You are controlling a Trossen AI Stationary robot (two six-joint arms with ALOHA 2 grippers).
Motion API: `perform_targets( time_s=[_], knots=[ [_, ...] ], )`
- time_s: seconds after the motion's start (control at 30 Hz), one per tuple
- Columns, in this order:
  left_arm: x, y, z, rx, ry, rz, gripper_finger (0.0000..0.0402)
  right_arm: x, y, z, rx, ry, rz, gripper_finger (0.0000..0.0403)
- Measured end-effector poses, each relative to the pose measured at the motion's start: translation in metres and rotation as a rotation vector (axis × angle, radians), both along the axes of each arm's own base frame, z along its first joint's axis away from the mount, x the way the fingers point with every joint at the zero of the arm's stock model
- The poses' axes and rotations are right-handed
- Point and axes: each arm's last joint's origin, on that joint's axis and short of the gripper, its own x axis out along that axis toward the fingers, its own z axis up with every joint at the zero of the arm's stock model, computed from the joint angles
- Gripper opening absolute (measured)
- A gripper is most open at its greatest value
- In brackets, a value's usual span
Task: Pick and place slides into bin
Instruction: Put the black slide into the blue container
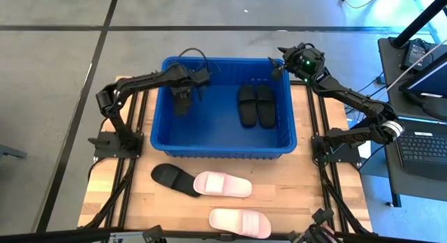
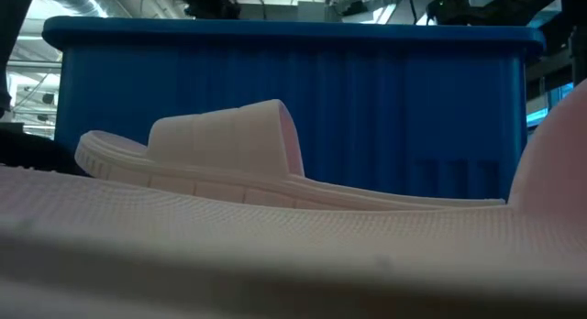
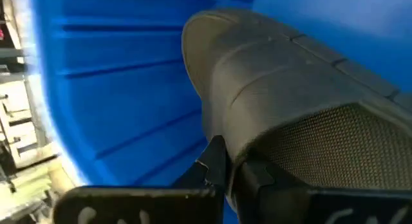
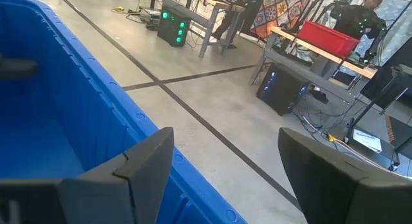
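The blue bin stands mid-table. Two black slides lie side by side on its floor at the right. My left gripper reaches into the bin's left half and is shut on a third black slide, which fills the left wrist view. My right gripper is open and empty above the bin's far right corner; its fingers stand over the rim. On the table near the front lie a black slide and two pale pink slides. My left gripper pinches the black slide between its two fingers at the slide's edge beside the wide strap. The fingers come from above, inside the bin. The slide extends beyond the fingers along the bin's left wall; whether it touches the bin floor, I cannot tell.
The bin's floor between the held slide and the two lying slides is bare blue. In the low view a pink slide stands close in front of the bin wall. Desks and equipment stand beyond the table's right side.
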Motion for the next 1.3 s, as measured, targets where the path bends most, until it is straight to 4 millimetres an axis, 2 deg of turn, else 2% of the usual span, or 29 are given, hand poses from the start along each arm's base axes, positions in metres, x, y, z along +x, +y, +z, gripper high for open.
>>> perform_targets(
  time_s=[0.23, 0.43, 1.03, 1.3],
  knots=[
    [-0.009, 0.009, -0.038, 0.033, 0.04, -0.004, 0.0002, 0.0, 0.0, 0.0, 0.005, -0.006, -0.001, 0.0279],
    [-0.014, 0.015, -0.054, 0.049, 0.061, -0.041, 0.0002, 0.0, 0.0, 0.0, 0.032, -0.041, -0.009, 0.0279],
    [-0.019, 0.023, -0.064, -0.054, -0.015, -0.018, 0.0005, 0.0, 0.0, 0.002, 0.024, -0.052, -0.009, 0.0279],
    [-0.015, 0.027, -0.083, -0.12, 0.011, -0.013, 0.0006, 0.0, 0.0, 0.001, 0.024, -0.051, -0.008, 0.0279]
  ],
)
